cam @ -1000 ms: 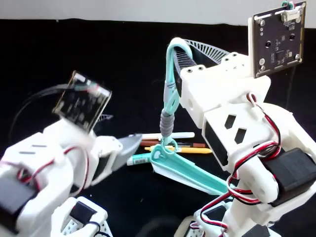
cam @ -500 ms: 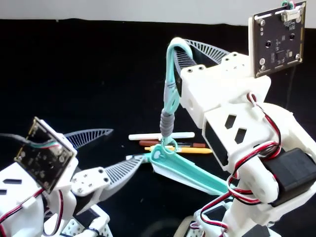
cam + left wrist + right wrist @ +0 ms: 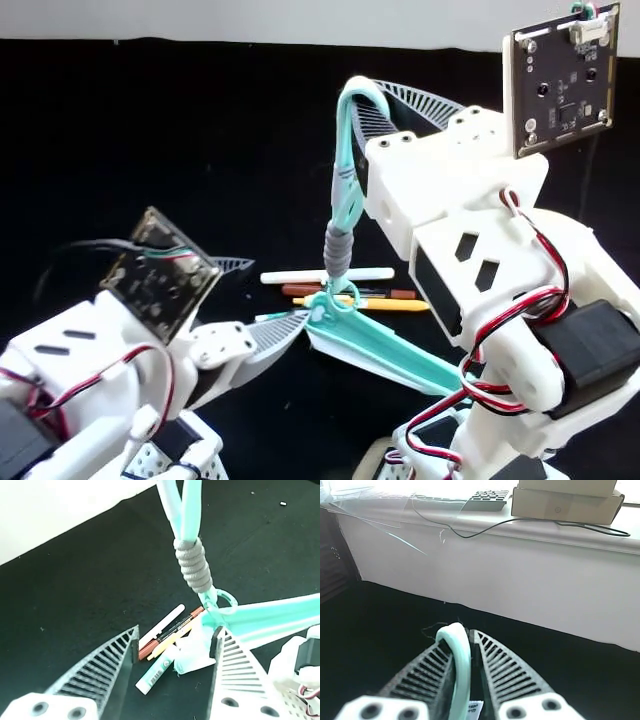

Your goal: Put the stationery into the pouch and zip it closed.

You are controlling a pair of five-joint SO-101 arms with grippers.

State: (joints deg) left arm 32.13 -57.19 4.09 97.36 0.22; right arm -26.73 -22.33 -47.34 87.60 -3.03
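- High view: against half a second back, finds the left arm raised. Shows the left pincer (image 3: 280,290) spread beside the near end of the one teal pouch (image 3: 380,345) on the black desk (image 3: 150,130). Counts three pens (image 3: 330,275) beyond it. Has the right pincer (image 3: 375,100) pinching the pouch's strap (image 3: 348,170) aloft.
- Left wrist view: counts four: white pen (image 3: 162,626), brown pen (image 3: 175,628), yellow pen (image 3: 161,650), teal-labelled pen (image 3: 155,675), bunched against the pouch's end between the spread tips.
- Right wrist view: shows both fingers pressed onto the strap.

no legible text, pen (image 3: 156,674) label unreadable
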